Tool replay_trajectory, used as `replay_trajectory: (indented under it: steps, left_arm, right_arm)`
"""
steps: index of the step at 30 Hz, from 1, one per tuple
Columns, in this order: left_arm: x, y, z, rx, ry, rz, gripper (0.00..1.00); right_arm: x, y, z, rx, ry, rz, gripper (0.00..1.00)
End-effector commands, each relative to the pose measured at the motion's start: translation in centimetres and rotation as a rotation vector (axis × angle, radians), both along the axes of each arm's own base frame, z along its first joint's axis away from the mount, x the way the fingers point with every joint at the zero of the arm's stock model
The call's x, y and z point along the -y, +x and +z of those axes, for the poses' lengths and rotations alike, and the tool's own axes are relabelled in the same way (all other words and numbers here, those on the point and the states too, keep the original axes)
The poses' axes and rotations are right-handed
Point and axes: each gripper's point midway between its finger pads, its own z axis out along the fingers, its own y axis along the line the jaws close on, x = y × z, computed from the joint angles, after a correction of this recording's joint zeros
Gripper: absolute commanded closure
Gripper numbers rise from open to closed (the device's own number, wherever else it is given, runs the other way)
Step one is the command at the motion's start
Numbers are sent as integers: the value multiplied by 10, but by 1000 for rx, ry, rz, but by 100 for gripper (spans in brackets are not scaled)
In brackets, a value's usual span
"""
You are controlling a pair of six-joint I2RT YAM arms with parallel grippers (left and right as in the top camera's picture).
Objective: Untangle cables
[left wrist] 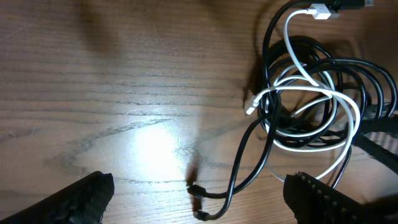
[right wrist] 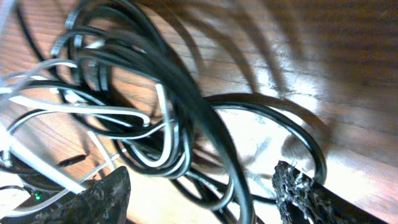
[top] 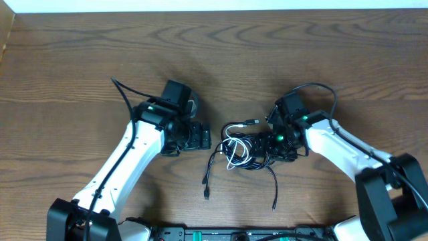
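From overhead: tangle [top: 246, 148] just right of centre on the table [top: 80, 60], black and white strands looped into one clump, two black tails trailing toward the bottom edge. Just left of the clump and apart from it, the left gripper [top: 202, 139]. Buried in the clump's right side, the right gripper [top: 266, 144].

From the left wrist: fingers [left wrist: 81, 200] wide apart at the bottom corners, holding nothing. Between them only bare wood and a loose black plug end [left wrist: 200, 202] at bottom centre. At upper right, white cable [left wrist: 311, 93] woven through the black coils [left wrist: 367, 74], with a white plug near the top edge.

From the right wrist: fingers [right wrist: 102, 193] apart at the bottom corners, straddling several black loops but not yet pinching any. At left, white strands threaded under and through the black.

On progress, as a judgement: barely begun, if at all. Nothing pulled free; white still wound through black in a single knot. Left to do: grip a strand on each side, draw the white out of the coils, lay every cable down separately.
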Motion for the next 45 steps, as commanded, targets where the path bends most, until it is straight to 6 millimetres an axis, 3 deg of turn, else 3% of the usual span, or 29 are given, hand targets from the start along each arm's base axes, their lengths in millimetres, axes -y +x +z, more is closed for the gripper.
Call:
replay_trajectory:
  steps: [1,4,5,8,12,15,19,22,29,34,39,41,43,45]
  left_arm:
    - [3,0,3,-6,-33,-26,8]
    - [3,0,3,-6,-33,-27,8]
    - [3,0,3,-6,-33,-27,8]
    - [3,0,3,-6,-33,-27,9]
    - [3,0,3,-6,-33,-27,9]
    - [3,0,3,-9,-32,-27,9]
    - [2,-2,2,-15,-30,-31,9]
    - [2,-2,2,-12,-29,-41,9]
    - [2,-5,2,-22,-29,-48,9]
    - [20,-19,10,-23,-144,-224,9]
    - [17,-30,9,-56,-141,-267,9]
    - [15,-35,9,-76,-137,-266,9]
    - [15,-39,9,-94,-133,-268,9]
    - [17,-43,9,-106,-130,-280,9]
  right_arm:
    - [-10,3,18,59,20,42,30]
    - [-17,-18,16,6,21,86,34]
    - [-18,-23,14,-6,16,98,40]
    - [-23,-51,5,-79,-17,118,74]
    - [-18,-66,-11,-109,-112,71,84]
    - [-5,-72,-24,-120,-217,-9,99]
    - [-1,-80,-35,-127,-245,-44,99]
    - [10,-75,-45,-70,-304,-52,99]
    - [39,-39,-43,78,-422,-41,99]
    - [53,-5,-33,132,-410,-93,99]
    - [44,17,-26,191,-290,-51,99]
    - [33,16,-23,187,-214,-12,84]
    - [20,13,-17,181,-122,41,55]
    - [12,14,-9,176,-51,64,45]
